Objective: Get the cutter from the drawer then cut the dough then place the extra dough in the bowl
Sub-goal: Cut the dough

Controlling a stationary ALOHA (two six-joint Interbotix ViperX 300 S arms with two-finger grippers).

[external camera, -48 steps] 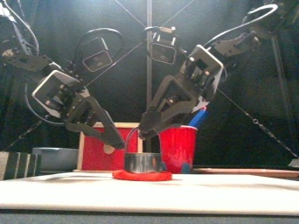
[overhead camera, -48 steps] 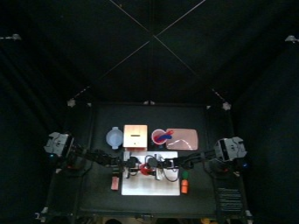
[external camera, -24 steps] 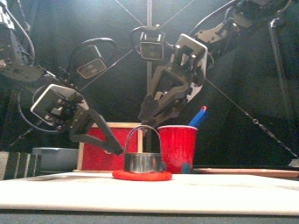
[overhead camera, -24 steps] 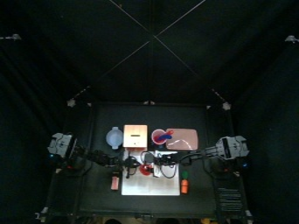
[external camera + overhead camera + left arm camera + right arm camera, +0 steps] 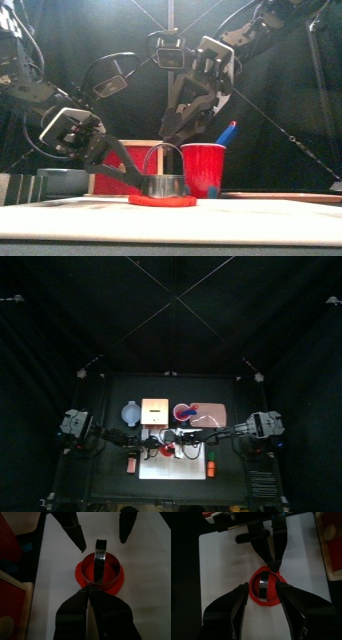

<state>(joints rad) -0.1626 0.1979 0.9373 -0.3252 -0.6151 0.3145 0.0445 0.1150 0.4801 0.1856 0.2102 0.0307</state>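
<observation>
The round metal cutter [image 5: 164,183] stands on the flat red dough [image 5: 162,200], its wire handle upright, on the white cutting board [image 5: 175,467]. My right gripper [image 5: 185,128] hangs open just above the cutter; in the right wrist view its jaws flank the cutter [image 5: 265,587] and dough [image 5: 256,598] without touching them. My left gripper [image 5: 131,168] sits low to the left of the cutter, shut and holding nothing, its tip a short way from the dough [image 5: 100,579]. The blue-grey bowl [image 5: 60,182] stands at the far left.
The wooden box with its red drawer front [image 5: 123,165] stands behind the cutter, left of a red cup [image 5: 205,170] holding a blue knife [image 5: 227,132]. The pink tray [image 5: 202,413] lies at the back right of the box [image 5: 155,411].
My right gripper has lifted off the cutter and now hangs above it. My left gripper has moved lower. The cutter stays on the dough.
</observation>
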